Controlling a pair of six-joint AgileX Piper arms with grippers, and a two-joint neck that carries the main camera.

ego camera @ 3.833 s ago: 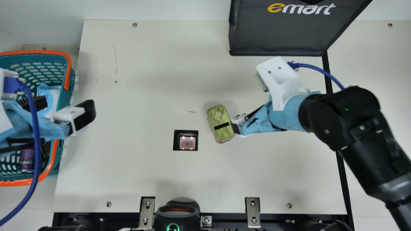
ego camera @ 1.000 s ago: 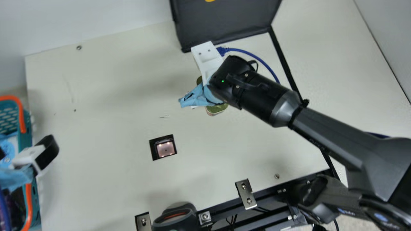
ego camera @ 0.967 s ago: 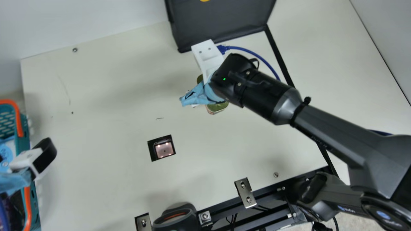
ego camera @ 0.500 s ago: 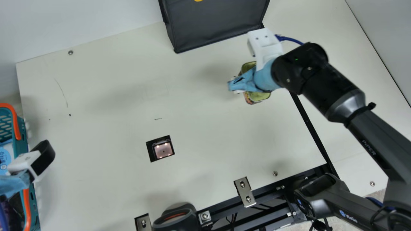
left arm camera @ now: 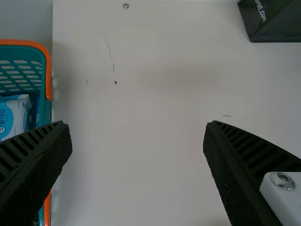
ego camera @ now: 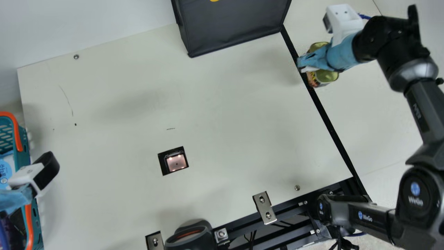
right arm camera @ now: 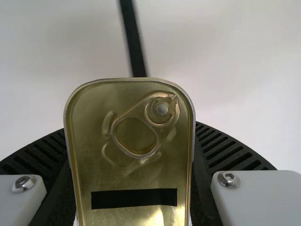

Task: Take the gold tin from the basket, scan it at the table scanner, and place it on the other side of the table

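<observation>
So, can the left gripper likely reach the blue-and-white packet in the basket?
Probably yes: the left gripper is open and empty near the basket, and nothing seems to lie on the packet.

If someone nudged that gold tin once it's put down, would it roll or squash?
The gold tin looks like stiff metal, so it probably wouldn't squash. Its flat face and rounded-oblong outline suggest sliding rather than rolling. That smooth, shiny surface could be slippery.

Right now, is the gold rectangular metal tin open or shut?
Shut. The tin has its lid unpeeled where visible, with the metal pull ring lying flat.
</observation>
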